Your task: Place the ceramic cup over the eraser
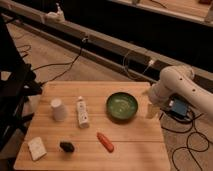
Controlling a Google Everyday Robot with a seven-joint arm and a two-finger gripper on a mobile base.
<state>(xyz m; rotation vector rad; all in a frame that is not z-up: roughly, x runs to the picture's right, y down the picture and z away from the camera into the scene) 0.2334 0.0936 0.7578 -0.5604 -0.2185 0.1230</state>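
The ceramic cup (58, 109) stands at the left of the worktop (131, 142), with the eraser (66, 146) lying apart from it nearer the front edge. The end effector (153, 111) hangs at the right edge beside the green bowl (122, 106), well away from both. It is open, and the grasp seems not yet begun.

There is one ceramic cup (58, 109), one eraser (66, 146), one bottle (82, 112), one green bowl (122, 106), one orange stick (105, 142) and one white block (36, 148). One gripper (152, 110) hangs at the middle right.
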